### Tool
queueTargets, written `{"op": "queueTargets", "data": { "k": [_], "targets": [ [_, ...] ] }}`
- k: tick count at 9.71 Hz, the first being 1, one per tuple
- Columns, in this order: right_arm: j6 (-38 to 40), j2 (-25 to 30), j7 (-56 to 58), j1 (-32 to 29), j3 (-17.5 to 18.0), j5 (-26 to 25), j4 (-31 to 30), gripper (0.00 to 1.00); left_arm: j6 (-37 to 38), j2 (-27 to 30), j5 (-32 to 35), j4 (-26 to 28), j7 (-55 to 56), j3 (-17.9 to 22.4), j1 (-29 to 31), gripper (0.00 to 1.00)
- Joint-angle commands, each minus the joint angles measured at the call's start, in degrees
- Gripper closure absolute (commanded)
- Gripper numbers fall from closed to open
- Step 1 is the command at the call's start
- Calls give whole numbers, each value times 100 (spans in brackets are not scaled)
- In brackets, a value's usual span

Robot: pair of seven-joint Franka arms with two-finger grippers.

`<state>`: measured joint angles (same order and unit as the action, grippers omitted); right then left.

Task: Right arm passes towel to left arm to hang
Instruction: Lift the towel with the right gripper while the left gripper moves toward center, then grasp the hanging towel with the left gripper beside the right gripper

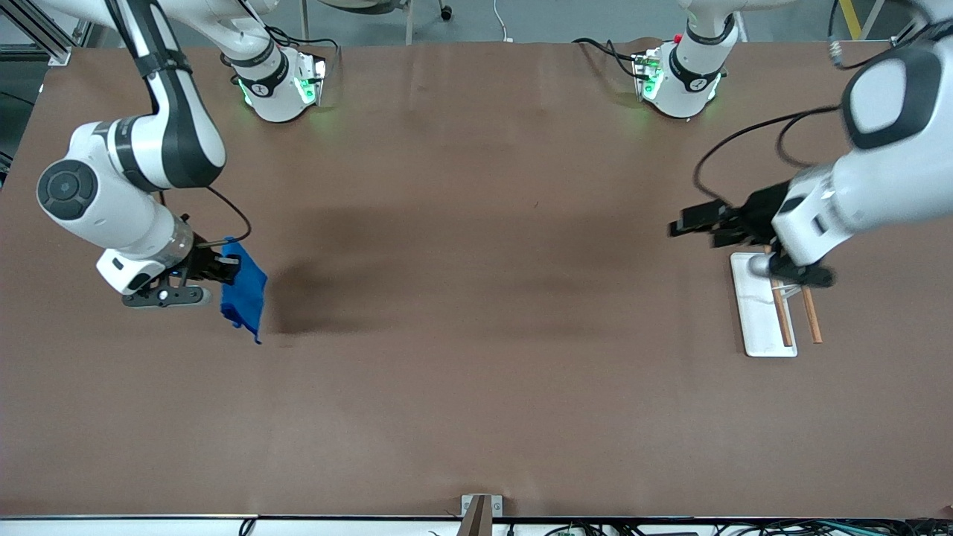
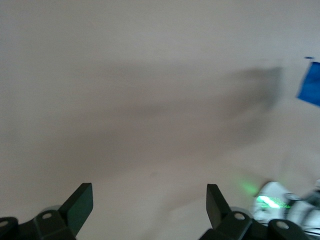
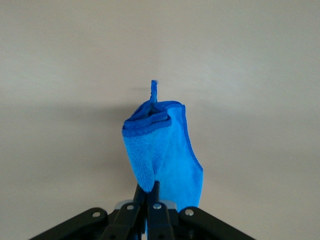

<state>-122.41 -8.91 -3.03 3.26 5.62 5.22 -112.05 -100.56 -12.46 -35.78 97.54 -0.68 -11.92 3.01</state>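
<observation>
The towel (image 1: 245,294) hangs from my right claw (image 1: 227,268), pinched by one edge between fingers pressed tight together, and droops in a loose fold with its little corner loop (image 3: 153,90) dangling at the lowest point. It is up in the air over the right arm's end of the desk (image 1: 476,372), touching nothing but me; its shadow lies on the bare brown surface just beside it.

My left claw (image 1: 696,223) is well apart from the towel, over the left arm's end of the desk, with its fingers (image 2: 80,202) spread wide and nothing between them. Just below that claw sits a white rack base (image 1: 761,313) with two copper-coloured rods (image 1: 811,316), which I take to be where the towel is meant to hang.

So I judge the step in hand to be the carry toward the hand-off: towel lifted, pass not yet made. The next move calls for bringing both claws together over the middle of the desk, holding the towel so a free edge faces my left claw, and letting that claw close on cloth before my right one lets go. A slack, folded edge could slip the pinch.
</observation>
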Motion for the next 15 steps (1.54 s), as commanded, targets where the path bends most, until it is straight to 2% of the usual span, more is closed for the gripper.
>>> {"op": "queueTargets", "data": {
  "k": [1,4,5,6,7,8,9,11,13,15],
  "targets": [
    [-141,-23,-57,-10,455,1108,314,100,-297,-597,-1512,449,-816,-12,42,0],
    [-1255,-180,-66,182,1141,2856,289,100,-289,-1476,-2973,581,-2676,-47,16,0],
    [-1598,-311,-66,227,1369,3384,297,100,-280,-1774,-3683,704,-3588,-169,33,0],
    [-2185,-469,-66,245,1728,4059,306,100,-236,-2082,-4230,740,-4494,-327,25,0],
    [-2704,-627,-57,245,2071,4527,324,100,-236,-2398,-4723,732,-5338,-511,33,0],
    [-2988,-751,-57,245,2353,4836,376,100,-227,-2610,-5032,705,-5947,-600,-1,0],
    [-2999,-813,-57,245,2582,5396,498,100,-218,-2743,-5340,705,-6431,-740,-2,1],
    [-2999,-805,-40,254,2934,6618,639,100,114,-2936,-5702,636,-6734,-829,-19,5],
    [-3008,-805,-31,271,3137,7463,736,100,169,-3270,-5756,346,-7146,-838,-37,10],
    [-3122,-805,-48,271,3235,7625,754,100,247,-3333,-5774,266,-7271,-882,-72,21]
  ]
}}
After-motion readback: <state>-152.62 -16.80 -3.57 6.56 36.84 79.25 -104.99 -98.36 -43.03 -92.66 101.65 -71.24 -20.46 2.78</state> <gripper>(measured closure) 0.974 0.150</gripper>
